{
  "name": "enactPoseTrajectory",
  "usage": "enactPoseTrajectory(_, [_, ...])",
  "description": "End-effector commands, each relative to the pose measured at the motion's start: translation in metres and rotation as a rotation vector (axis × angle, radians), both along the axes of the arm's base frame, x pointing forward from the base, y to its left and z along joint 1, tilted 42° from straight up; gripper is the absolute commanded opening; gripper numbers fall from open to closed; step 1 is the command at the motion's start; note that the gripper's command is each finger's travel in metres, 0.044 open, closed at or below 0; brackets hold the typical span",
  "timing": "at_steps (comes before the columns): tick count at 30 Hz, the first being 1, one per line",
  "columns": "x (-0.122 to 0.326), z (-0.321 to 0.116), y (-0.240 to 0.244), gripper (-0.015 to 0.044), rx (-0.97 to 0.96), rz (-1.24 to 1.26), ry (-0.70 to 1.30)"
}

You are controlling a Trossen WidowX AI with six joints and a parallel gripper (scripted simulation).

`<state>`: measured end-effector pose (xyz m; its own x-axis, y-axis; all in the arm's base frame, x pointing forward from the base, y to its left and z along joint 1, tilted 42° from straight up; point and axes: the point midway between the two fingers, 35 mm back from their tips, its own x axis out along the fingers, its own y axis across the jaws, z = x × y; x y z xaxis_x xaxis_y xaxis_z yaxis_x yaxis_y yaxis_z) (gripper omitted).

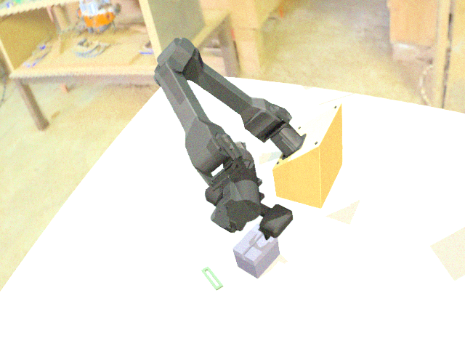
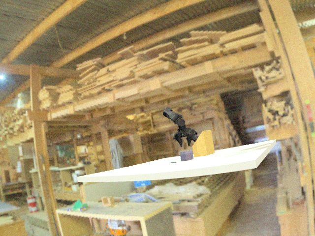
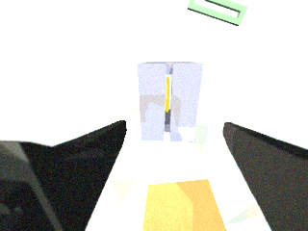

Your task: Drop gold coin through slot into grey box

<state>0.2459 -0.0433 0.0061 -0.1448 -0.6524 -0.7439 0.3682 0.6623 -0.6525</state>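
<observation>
From the top view, I see the dark arm [image 1: 180, 94] [image 2: 175, 118] bending over the white table [image 1: 131, 281] [image 2: 165, 175] [image 3: 58, 72]. Its gripper [image 1: 250, 232] [image 2: 185, 145] [image 3: 173, 126] is above the grey box [image 1: 257, 259] [image 2: 186, 155] [image 3: 151, 82], which looks a little violet here. The green holder [image 1: 219, 287] [image 2: 173, 162] [image 3: 242, 15] lies near the box, and its long opening has no coin standing in it. The orange block [image 1: 330, 158] [image 2: 203, 144] [image 3: 178, 207] stands behind the box, at the lower end of the arm.

In the exterior view, the two fingers point downward and are well separated, above the box and apart from it. The holder is only a small dark mark beside the box, and I cannot find the coin from this side.

In the wrist view, the jaws are released and wide open, with nothing between them. Beyond the fingertips, the gold coin [image 3: 167, 93] shows as a thin yellow strip, edge-on, within the slot of the lid. How deep it sits, I cannot tell.
</observation>
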Motion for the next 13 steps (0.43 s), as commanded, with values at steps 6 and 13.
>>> enactPoseTrajectory(6, [0.0042,0.0263,0.0229,0.044,0.001,0.006,-0.01])
enactPoseTrajectory(13, [0.0042,0.0263,0.0229,0.044,0.001,0.006,-0.01])
